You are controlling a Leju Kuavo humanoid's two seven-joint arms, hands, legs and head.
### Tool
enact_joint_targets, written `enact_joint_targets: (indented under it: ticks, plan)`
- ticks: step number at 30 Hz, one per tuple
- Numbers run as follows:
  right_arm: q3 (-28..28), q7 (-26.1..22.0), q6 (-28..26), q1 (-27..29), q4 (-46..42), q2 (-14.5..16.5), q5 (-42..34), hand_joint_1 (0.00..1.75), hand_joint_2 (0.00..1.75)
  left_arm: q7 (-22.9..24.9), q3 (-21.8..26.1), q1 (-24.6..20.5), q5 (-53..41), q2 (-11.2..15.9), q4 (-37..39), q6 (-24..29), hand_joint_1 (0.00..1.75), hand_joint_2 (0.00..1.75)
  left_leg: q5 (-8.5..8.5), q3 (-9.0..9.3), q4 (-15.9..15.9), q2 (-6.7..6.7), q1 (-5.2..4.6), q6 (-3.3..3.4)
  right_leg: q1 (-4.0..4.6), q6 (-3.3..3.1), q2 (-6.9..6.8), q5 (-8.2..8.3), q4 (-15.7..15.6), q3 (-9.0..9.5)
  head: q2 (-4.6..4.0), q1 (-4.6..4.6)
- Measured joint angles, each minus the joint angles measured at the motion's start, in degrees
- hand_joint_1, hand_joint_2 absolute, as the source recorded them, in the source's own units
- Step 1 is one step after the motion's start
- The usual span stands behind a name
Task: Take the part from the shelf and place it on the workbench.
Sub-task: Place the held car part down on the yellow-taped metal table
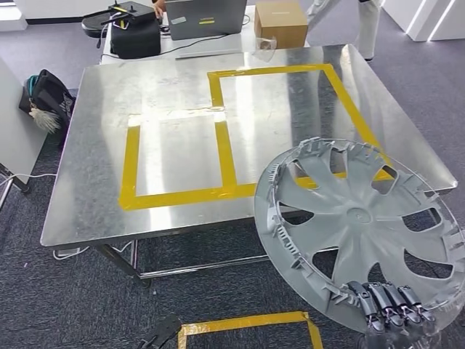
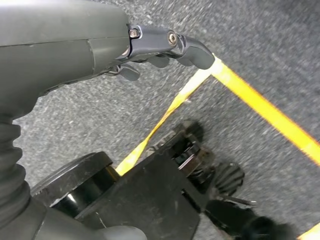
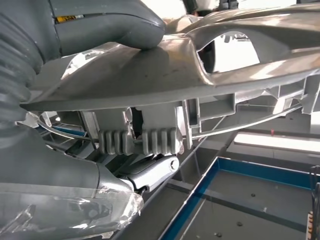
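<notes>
Head view: right hand (image 1: 390, 305) grips the grey wheel cover (image 1: 362, 218) by its near rim, above the metal workbench's (image 1: 164, 94) near-right corner; left hand (image 2: 166, 47) hangs loosely open, holding nothing.

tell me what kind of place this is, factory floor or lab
Probably a robot test lab, not a factory: a metal workbench marked with yellow tape, a laptop and cardboard box behind it, grey office carpet.

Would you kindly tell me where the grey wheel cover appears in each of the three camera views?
Head view: the wheel cover is at lower right, overlapping the workbench corner, its near rim held by the right hand.
Left wrist view: not in it; the left hand hangs over carpet.
Right wrist view: its rim crosses the picture.
Shared landmark: the right hand.
</notes>
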Motion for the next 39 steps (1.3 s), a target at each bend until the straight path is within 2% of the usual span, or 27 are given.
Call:
enact_joint_targets:
  ticks: [1,2,5,7,8,10,11,12,13,15,16,17,18,20,22,24,26,27,28,30,31,32,33,36,37,38,39]
  plan:
    - [0.0,0.01,0.0,0.03,0.01,0.0,-0.01,1.75,1.75,-0.3,0.1,-0.04,0.24,0.02,-0.01,0.01,0.0,1.75,-0.36,0.33,0.12,-0.08,-0.11,-0.29,-0.03,-0.17,-0.05,1.4,-3.12,1.41,0.0,0.03]
    - [-0.03,0.05,0.0,0.1,0.02,0.0,-0.01,1.75,1.75,-0.66,0.24,-0.1,0.45,0.04,-0.01,0.01,0.0,1.75,-0.58,0.49,0.18,-0.14,-0.24,-0.58,-0.01,-0.41,-0.07,2.02,-5.02,2.27,0.0,0.03]
    - [-0.22,0.35,0.0,0.46,0.03,0.0,0.01,1.75,1.75,-1.95,0.93,-0.44,1.36,0.01,-0.04,-0.11,0.0,1.75,-0.91,0.57,0.14,-0.19,-0.28,-1.25,0.09,-1.58,0.08,1.65,-5.72,2.6,0.01,-0.22]
    - [-0.27,0.54,0.0,0.62,0.03,0.0,0.02,1.75,1.75,-2.74,1.38,-0.82,2.05,-0.16,-0.1,-0.27,0.0,1.75,-2.1,-0.12,1.9,-0.15,-0.19,-1.81,-0.06,-2.34,0.04,1.4,-5.88,2.98,0.01,-0.46]
    - [-0.28,0.62,0.0,0.63,0.03,0.0,0.01,1.75,1.75,-3.16,1.63,-1.03,2.53,-0.26,-0.13,-0.45,0.0,1.75,-3.35,-1.42,4.48,-0.14,-0.14,-2.08,-0.15,-2.67,-0.01,1.25,-5.95,3.19,0.01,-0.62]
    - [-0.32,0.76,0.0,0.6,0.04,0.0,-0.02,1.75,1.75,-4.25,2.42,-1.32,3.89,-0.49,-0.19,-1.01,0.0,1.75,-6.14,-5.87,12.24,-0.12,-0.06,-2.38,-0.15,-3.14,0.0,0.91,-5.95,3.43,0.0,-0.85]
    - [-0.34,0.82,0.0,0.6,0.04,0.0,-0.02,1.75,1.75,-4.86,2.89,-1.39,4.6,-0.56,-0.22,-1.34,0.0,1.75,-6.7,-7.9,15.3,-0.12,-0.03,-2.43,-0.14,-3.25,0.1,0.75,-5.95,3.58,0.0,-0.84]
    - [-0.35,0.88,0.0,0.63,0.05,0.0,-0.01,1.75,1.75,-5.49,3.37,-1.45,5.29,-0.64,-0.28,-1.66,0.0,1.75,-6.15,-9.11,16.57,-0.12,-0.02,-2.42,-0.14,-3.29,0.23,0.55,-5.95,3.81,0.0,-0.86]
    - [-0.34,0.97,0.0,0.67,0.05,0.0,-0.01,1.75,1.75,-6.08,3.8,-1.56,5.9,-0.73,-0.38,-1.92,0.0,1.75,-4.48,-9.21,15.62,-0.12,-0.02,-2.34,-0.15,-3.23,0.37,0.32,-5.95,4.14,0.0,-0.87]
    - [-0.31,1.25,0.0,0.77,0.05,0.0,0.0,1.75,1.75,-7.27,4.67,-2.06,7.02,-0.97,-0.69,-2.48,0.0,1.75,0.41,-6.89,8.96,-0.09,-0.03,-2.04,-0.15,-2.91,0.5,-0.27,-5.97,4.86,0.0,-0.87]
    - [-0.29,1.4,0.0,0.76,0.05,0.0,-0.01,1.75,1.75,-7.69,5.07,-2.41,7.43,-1.13,-0.83,-2.68,0.0,1.75,1.9,-5.39,5.35,-0.09,-0.07,-1.89,-0.04,-2.63,0.55,-0.6,-5.92,5.16,0.0,-0.85]
    - [-0.28,1.52,0.0,0.74,0.05,0.0,-0.01,1.75,1.75,-8.01,5.42,-2.76,7.72,-1.28,-0.96,-2.86,0.0,1.75,2.61,-4.33,2.81,-0.1,-0.11,-1.76,0.06,-2.31,0.56,-0.84,-5.96,5.27,0.0,-0.79]
    - [-0.27,1.6,0.0,0.71,0.05,0.0,-0.01,1.75,1.75,-8.28,5.73,-3.0,7.99,-1.41,-1.07,-3.0,0.0,1.75,2.49,-3.83,1.56,-0.11,-0.18,-1.64,0.14,-2.0,0.57,-0.97,-6.08,5.26,0.0,-0.73]
    - [-0.26,1.71,0.0,0.7,0.05,0.0,0.0,1.75,1.75,-8.91,6.26,-3.23,8.51,-1.63,-1.34,-3.16,0.0,1.75,2.08,-3.64,1.0,-0.16,-0.18,-1.2,0.16,-1.37,0.56,-1.08,-6.49,5.38,0.0,-0.59]
    - [-0.24,1.78,0.0,0.7,0.05,-0.01,0.0,1.75,1.75,-9.71,6.8,-3.39,9.05,-1.87,-1.71,-3.31,0.0,1.75,1.98,-3.28,0.64,-0.19,0.01,-0.57,0.12,-0.77,0.38,-1.92,-5.36,4.91,0.0,-0.34]
    - [-0.22,1.85,0.0,0.62,0.07,-0.03,0.0,1.75,1.75,-10.56,7.16,-3.72,9.63,-2.13,-2.07,-3.61,0.0,1.75,1.7,-2.81,0.47,-0.2,0.11,-0.01,0.12,-0.42,0.21,-4.53,0.38,1.95,0.0,-0.02]
    - [-0.24,2.06,0.0,0.54,0.08,-0.07,0.0,1.75,1.75,-11.19,7.45,-3.92,10.2,-2.32,-2.34,-3.94,0.0,1.75,1.22,-2.3,0.49,-0.19,0.04,0.31,0.12,-0.25,0.19,-6.78,7.75,-2.39,0.0,0.11]
    - [-0.25,2.2,0.0,0.54,0.08,-0.09,0.0,1.75,1.75,-11.32,7.6,-3.94,10.45,-2.39,-2.45,-4.03,0.0,1.75,0.93,-1.93,0.49,-0.2,0.02,0.35,0.12,-0.2,0.18,-6.51,9.44,-3.72,0.0,0.12]
    - [-0.25,2.37,0.0,0.56,0.08,-0.11,0.0,1.75,1.75,-11.35,7.75,-3.94,10.69,-2.45,-2.53,-4.08,0.0,1.75,0.61,-1.46,0.5,-0.23,0.03,0.33,0.1,-0.18,0.17,-5.05,8.91,-4.0,0.0,0.13]
    - [-0.24,2.68,0.0,0.63,0.08,-0.13,0.0,1.75,1.75,-11.15,8.07,-3.94,11.37,-2.52,-2.61,-4.1,0.0,1.75,-0.17,-0.3,0.5,-0.32,0.1,0.08,-0.01,-0.15,0.06,-0.15,2.44,-1.81,0.0,0.14]
    - [-0.24,2.83,0.0,0.64,0.08,-0.14,0.0,1.75,1.75,-10.98,8.25,-3.94,11.73,-2.52,-2.62,-4.1,0.0,1.75,-0.59,0.13,0.56,-0.39,0.01,-0.2,-0.02,-0.16,0.03,1.55,-1.13,-0.19,0.0,0.19]
    - [-0.25,2.97,0.0,0.64,0.04,-0.16,0.01,1.75,1.75,-10.82,8.44,-3.94,12.1,-2.48,-2.62,-4.09,0.0,1.75,-0.87,0.37,0.6,-0.43,-0.08,-0.51,-0.01,-0.36,0.04,2.43,-3.68,0.99,0.01,0.2]
    - [-0.27,3.08,0.0,0.67,0.0,-0.17,0.01,1.75,1.75,-10.71,8.62,-3.93,12.4,-2.43,-2.62,-4.09,0.0,1.75,-1.01,0.45,0.59,-0.46,-0.18,-0.81,0.05,-0.61,0.09,2.47,-4.93,1.62,0.01,0.15]
    - [-0.33,3.26,0.0,1.06,-0.1,-0.2,0.01,1.75,1.75,-10.33,9.24,-3.89,13.38,-2.34,-2.62,-4.03,0.0,1.75,-1.18,0.48,0.44,-0.43,-0.2,-1.51,0.13,-1.74,0.27,2.04,-5.41,1.9,0.01,-0.1]
    - [-0.36,3.3,0.0,1.18,-0.1,-0.2,0.01,1.75,1.75,-10.02,9.52,-3.89,13.83,-2.34,-2.62,-3.92,0.0,1.75,-0.92,0.5,0.51,-0.39,-0.21,-1.49,0.1,-1.97,0.26,1.98,-5.49,2.04,0.01,-0.28]
    - [-0.41,3.36,0.0,1.27,-0.1,-0.2,0.0,1.75,1.75,-9.56,9.84,-3.91,14.3,-2.31,-2.62,-3.71,0.0,1.75,-0.82,0.52,0.62,-0.38,-0.27,-1.04,0.05,-2.09,0.26,1.94,-5.58,2.19,0.01,-0.36]
    - [-0.48,3.49,0.0,1.33,-0.12,-0.2,-0.01,1.75,1.75,-9.06,10.15,-3.92,14.72,-2.24,-2.62,-3.36,0.0,1.75,-0.64,0.54,0.61,-0.36,-0.34,-0.15,0.09,-2.12,0.28,1.9,-5.61,2.27,0.01,-0.51]
